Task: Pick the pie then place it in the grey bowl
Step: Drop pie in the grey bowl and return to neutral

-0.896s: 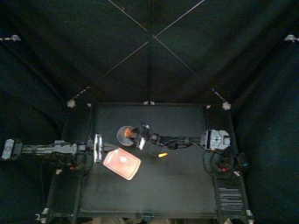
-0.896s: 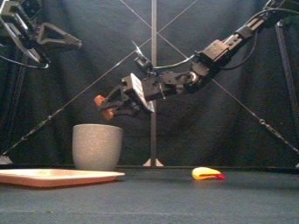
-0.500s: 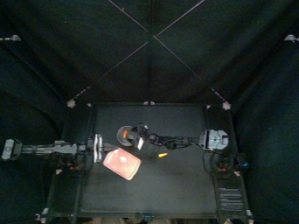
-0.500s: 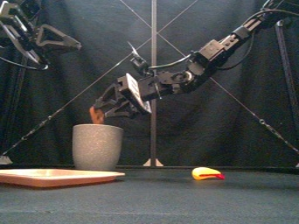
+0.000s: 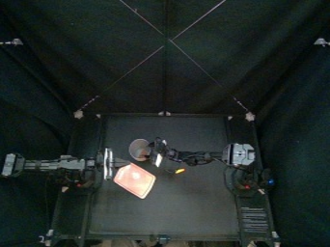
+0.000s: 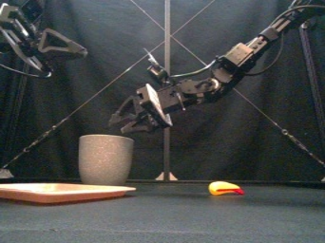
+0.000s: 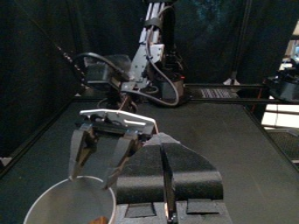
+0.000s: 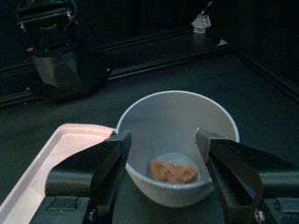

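the right gripper [image 6: 127,121] hangs just above the mouth of the tall grey speckled cup [image 6: 106,158], on an arm that reaches in from the right and past the middle of the table [image 6: 254,220]. its two jaws stand spread apart with nothing between them. looking down from that wrist, the pie [image 8: 173,171] lies at the bottom of the cup, a small orange-brown wedge-shaped thing touching the inner wall. the flat pink tray [image 6: 64,193] lies near the cup, toward the front. a small yellow and red toy [image 6: 225,189] sits on the table to the cup's right, well apart. the left gripper [image 7: 166,179] rests at the left side, jaws pressed together.
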`<control>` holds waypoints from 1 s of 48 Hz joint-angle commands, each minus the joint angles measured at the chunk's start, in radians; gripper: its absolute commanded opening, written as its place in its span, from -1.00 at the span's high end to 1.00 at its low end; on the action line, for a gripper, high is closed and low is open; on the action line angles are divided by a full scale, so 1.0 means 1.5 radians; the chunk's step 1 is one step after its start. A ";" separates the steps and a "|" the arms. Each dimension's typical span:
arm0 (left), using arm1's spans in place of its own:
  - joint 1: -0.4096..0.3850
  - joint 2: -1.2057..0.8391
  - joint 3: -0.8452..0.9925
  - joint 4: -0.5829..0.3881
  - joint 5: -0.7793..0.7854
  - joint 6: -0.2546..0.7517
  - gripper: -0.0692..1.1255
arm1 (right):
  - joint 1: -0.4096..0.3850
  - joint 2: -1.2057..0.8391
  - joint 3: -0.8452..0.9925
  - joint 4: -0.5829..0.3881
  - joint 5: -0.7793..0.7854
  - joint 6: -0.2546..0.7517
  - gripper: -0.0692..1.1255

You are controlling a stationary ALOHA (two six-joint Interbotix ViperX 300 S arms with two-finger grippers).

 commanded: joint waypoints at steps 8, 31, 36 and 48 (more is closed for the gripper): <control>0.002 0.003 -0.004 0.000 -0.005 0.000 0.88 | 0.044 -0.140 0.105 -0.020 -0.003 0.000 -0.69; 0.018 0.001 0.015 -0.008 -0.002 -0.002 0.88 | 0.107 -0.230 0.222 -0.007 -0.003 0.003 -0.68; 0.018 0.001 0.018 -0.014 -0.002 -0.002 0.88 | 0.109 -0.239 0.231 -0.006 -0.003 0.003 -0.66; 0.018 0.001 0.022 -0.020 -0.001 -0.001 0.88 | 0.109 -0.273 0.239 -0.018 -0.003 -0.007 -0.20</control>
